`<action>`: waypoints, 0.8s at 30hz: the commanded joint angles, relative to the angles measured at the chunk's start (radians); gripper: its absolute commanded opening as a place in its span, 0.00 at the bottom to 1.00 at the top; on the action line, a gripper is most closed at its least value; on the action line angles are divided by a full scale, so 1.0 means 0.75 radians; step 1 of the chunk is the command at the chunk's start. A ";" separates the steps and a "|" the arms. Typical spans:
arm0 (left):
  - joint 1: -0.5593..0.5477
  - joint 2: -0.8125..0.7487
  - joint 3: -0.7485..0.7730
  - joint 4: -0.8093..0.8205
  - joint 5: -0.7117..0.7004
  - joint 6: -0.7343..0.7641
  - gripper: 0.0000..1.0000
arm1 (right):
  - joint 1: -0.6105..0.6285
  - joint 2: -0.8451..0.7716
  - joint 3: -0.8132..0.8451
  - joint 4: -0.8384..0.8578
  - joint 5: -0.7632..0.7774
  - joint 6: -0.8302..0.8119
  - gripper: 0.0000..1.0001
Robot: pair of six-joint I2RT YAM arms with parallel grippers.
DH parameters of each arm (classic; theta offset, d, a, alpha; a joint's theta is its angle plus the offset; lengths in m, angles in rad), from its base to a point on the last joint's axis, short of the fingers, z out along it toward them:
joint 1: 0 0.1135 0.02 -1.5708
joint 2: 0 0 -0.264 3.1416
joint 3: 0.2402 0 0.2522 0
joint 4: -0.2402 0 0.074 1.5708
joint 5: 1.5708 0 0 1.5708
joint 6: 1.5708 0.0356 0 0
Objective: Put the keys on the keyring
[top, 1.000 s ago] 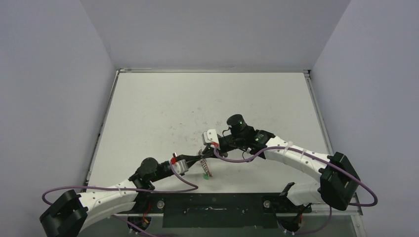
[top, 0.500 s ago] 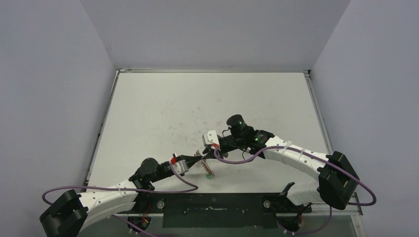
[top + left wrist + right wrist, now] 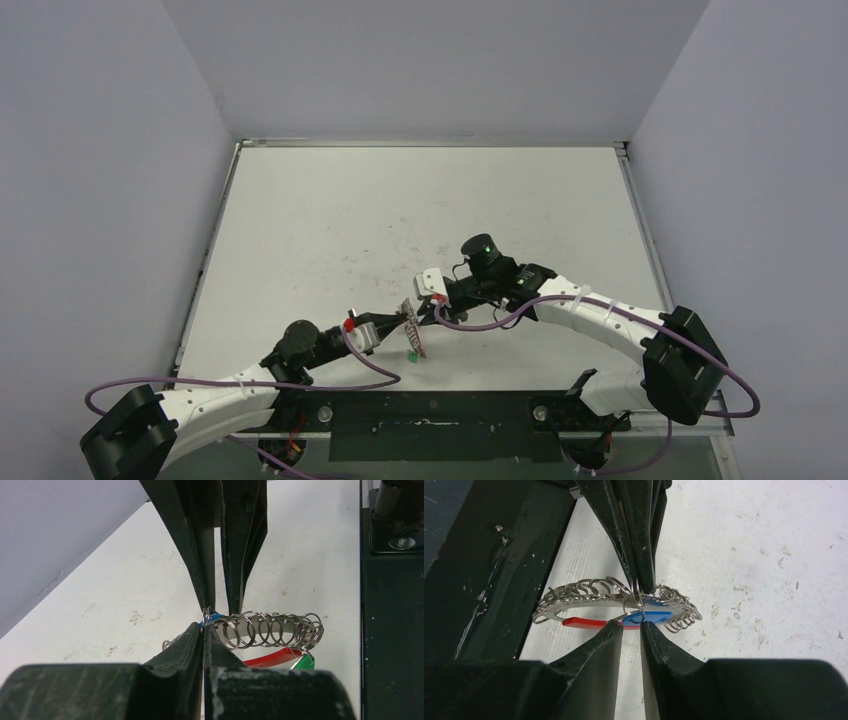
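Overhead, the left gripper [image 3: 398, 320] and right gripper [image 3: 413, 302] meet at the silvery coiled-wire keyring [image 3: 415, 338] above the white table [image 3: 330, 230], near its near edge. Left wrist: its 2 fingers [image 3: 185, 645] clamp together on the coil's left end. Right wrist: its fingers [image 3: 604, 650], barely apart, are just short of the blue-capped silver key [image 3: 649, 616].

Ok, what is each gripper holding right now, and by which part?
The left gripper pinches the keyring by its wire coil; the right gripper holds nothing.

Softly lit from overhead, faint shadows on the table [image 3: 330, 230], small glints on the keyring [image 3: 270, 630] (blurred near the lens in wrist views).
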State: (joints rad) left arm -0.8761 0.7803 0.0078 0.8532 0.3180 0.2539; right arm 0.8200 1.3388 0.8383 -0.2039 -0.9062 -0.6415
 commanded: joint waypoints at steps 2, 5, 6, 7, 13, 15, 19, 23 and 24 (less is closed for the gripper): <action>-0.002 -0.021 0.014 0.134 -0.020 -0.010 0.00 | -0.007 0.004 -0.008 -0.011 -0.066 -0.039 0.22; -0.001 -0.024 0.014 0.135 -0.019 -0.013 0.00 | -0.007 0.008 -0.009 0.021 -0.067 -0.014 0.23; -0.002 -0.025 0.014 0.134 -0.019 -0.013 0.00 | -0.007 0.008 -0.008 0.030 -0.064 -0.002 0.23; -0.002 -0.027 0.011 0.133 -0.019 -0.013 0.00 | -0.007 0.004 -0.007 0.038 -0.052 0.007 0.23; -0.002 -0.035 0.008 0.133 -0.021 -0.016 0.00 | -0.010 -0.033 -0.019 0.117 0.021 0.075 0.25; -0.001 -0.034 0.008 0.133 -0.021 -0.018 0.00 | -0.011 -0.038 -0.019 0.131 0.024 0.089 0.25; 0.000 -0.038 0.008 0.133 -0.017 -0.017 0.00 | -0.011 -0.047 -0.020 0.181 0.024 0.134 0.26; 0.000 -0.040 0.006 0.134 -0.017 -0.019 0.00 | -0.011 -0.057 -0.016 0.208 0.023 0.149 0.26; -0.001 -0.040 0.006 0.134 -0.017 -0.020 0.00 | -0.011 -0.060 -0.013 0.210 0.022 0.150 0.26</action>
State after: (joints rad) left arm -0.8761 0.7662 0.0074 0.8680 0.3134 0.2474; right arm 0.8177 1.3365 0.8211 -0.1284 -0.8787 -0.5526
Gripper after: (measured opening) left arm 0.009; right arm 0.259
